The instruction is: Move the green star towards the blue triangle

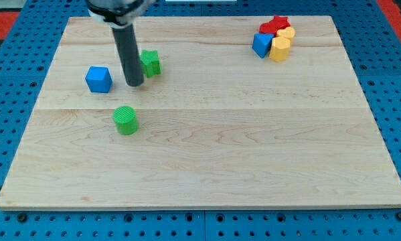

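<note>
The green star (150, 62) lies on the wooden board at the view's upper left, its left side partly hidden by my rod. My tip (134, 84) rests on the board just below and left of the star, close to it or touching it. The blue triangle (260, 45) lies far to the view's right near the top edge, in a tight cluster with other blocks. A blue cube (98, 79) sits left of my tip.
A green cylinder (126, 120) lies below my tip. A red round block and a yellow hexagon sit next to the blue triangle. The board's edge (200, 205) meets a blue pegboard surround.
</note>
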You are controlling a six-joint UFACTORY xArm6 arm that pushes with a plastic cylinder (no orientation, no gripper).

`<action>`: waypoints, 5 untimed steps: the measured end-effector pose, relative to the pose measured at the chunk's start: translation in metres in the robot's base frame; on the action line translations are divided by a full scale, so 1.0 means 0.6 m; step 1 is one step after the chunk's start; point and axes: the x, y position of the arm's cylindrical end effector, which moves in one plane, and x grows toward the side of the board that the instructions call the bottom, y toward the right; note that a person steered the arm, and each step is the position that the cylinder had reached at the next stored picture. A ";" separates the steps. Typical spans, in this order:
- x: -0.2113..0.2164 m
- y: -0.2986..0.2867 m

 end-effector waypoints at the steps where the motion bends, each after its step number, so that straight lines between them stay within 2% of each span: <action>1: -0.058 0.003; 2: -0.059 0.044; 5: -0.128 0.112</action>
